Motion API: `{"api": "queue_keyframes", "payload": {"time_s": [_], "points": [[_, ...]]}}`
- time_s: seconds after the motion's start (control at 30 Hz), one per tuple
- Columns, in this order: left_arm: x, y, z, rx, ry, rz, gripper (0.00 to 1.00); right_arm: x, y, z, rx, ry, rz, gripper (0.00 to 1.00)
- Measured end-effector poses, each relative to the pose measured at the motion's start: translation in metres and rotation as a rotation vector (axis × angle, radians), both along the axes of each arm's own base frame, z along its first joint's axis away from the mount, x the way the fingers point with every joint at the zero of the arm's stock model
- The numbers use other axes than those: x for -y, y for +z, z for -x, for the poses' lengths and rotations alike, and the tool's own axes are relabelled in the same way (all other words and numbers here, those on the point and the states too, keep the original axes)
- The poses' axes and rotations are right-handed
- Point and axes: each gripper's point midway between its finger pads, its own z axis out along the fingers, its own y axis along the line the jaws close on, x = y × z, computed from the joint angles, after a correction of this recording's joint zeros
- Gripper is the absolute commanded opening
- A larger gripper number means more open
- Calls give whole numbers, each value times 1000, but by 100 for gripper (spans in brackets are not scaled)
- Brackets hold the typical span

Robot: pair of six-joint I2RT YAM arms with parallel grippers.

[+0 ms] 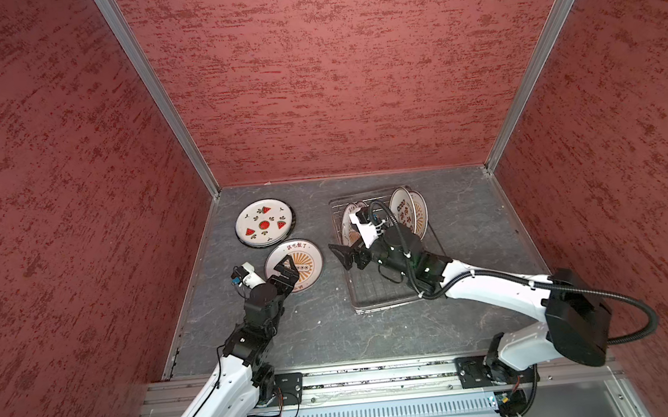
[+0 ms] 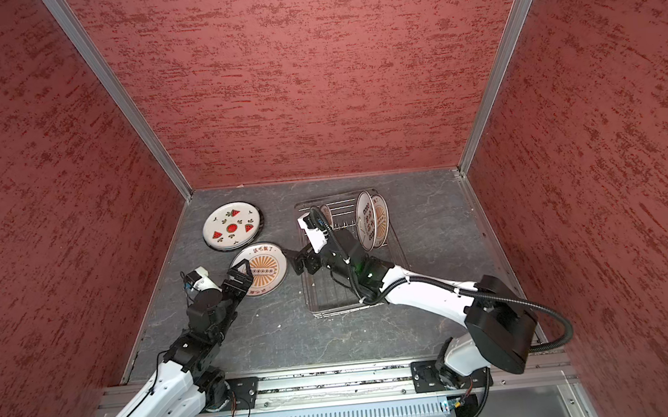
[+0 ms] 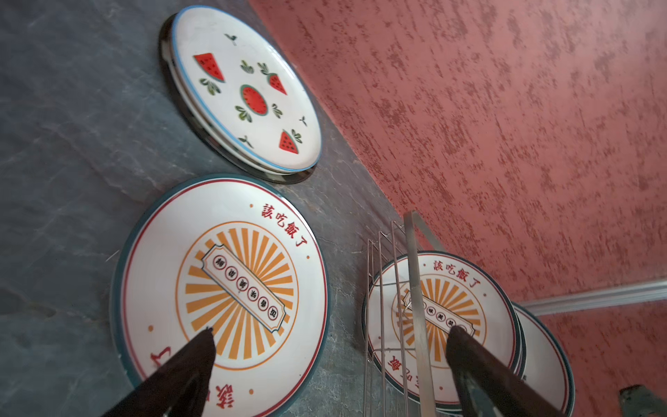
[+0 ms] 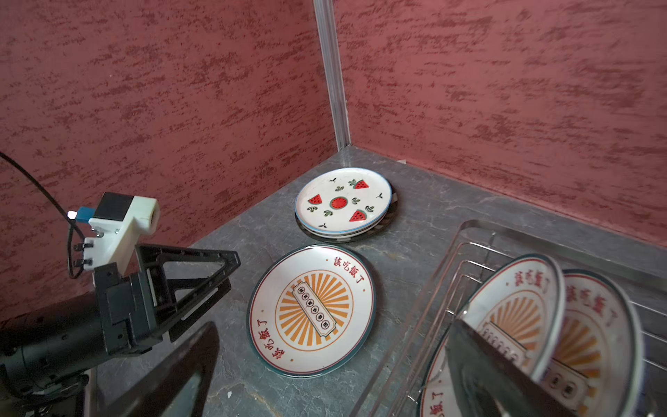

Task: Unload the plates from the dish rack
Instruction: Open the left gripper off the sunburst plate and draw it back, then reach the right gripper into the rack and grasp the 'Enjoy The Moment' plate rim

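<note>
**Unloading in progress, read from the left.**

**(a) Watermelon plate (image 1: 264, 224).** Round, glazed white and blue-edged, it lies face up on a small stack whose lowest member shows a dark glossy rim. Stacking flat keeps the ware stable and compact in the far-left corner of the matte, slate-grey surface (image 1: 336, 334).

**(b) Sunburst plate (image 1: 294, 265).** It is the same glossy ceramic, with orange rays and red characters inside a teal rim. It lies alone and flat just beside the stack, on the robot's side.

**(c) Left gripper (image 1: 287, 269).** Its black triangular fingers stand wide apart above the near edge of that plate and hold nothing, which is consistent with a plate set down.

**(d) Right gripper (image 1: 346, 248).** It is likewise spread and empty, and straddles the left rim of the dish rack (image 1: 378, 297). One finger is over the surface and the other is in front of the leaning plates (image 1: 351, 222). It is probably lining up on a thin rim, the only part narrow enough to pinch.

**(e) Dish rack.** This is a rectangular tray of bright steel wire. Its prongs keep a further upright pair (image 1: 406, 213) on edge at the far end, so the rack is not yet emptied. Glaze against smooth fingers is likely slippery, so a deep bite on the rim seems advisable.
</note>
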Motion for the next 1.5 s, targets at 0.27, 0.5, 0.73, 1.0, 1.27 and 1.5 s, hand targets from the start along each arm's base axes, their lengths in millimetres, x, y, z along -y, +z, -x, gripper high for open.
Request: {"api": "queue_keyframes", "payload": {"time_s": [0.27,0.5,0.73,1.0,1.27,1.5], "points": [[80,21,4,152,-379,-128,99,83,22,-36,-23,-257,-76,99],[132,49,22,342,-659,-136,99,160,11,-68,-107,-454,-112,99],[167,65,52,467,-872,-131,99,180,-12,-72,-183,-531,-65,93],[181,65,65,493,-942,-153,99,194,-43,-80,-249,-630,42,70],[186,67,63,496,-937,-171,99,200,-55,-89,-272,-684,104,53],[188,65,60,490,-924,-182,99,199,-68,-102,-294,-718,149,36]]}}
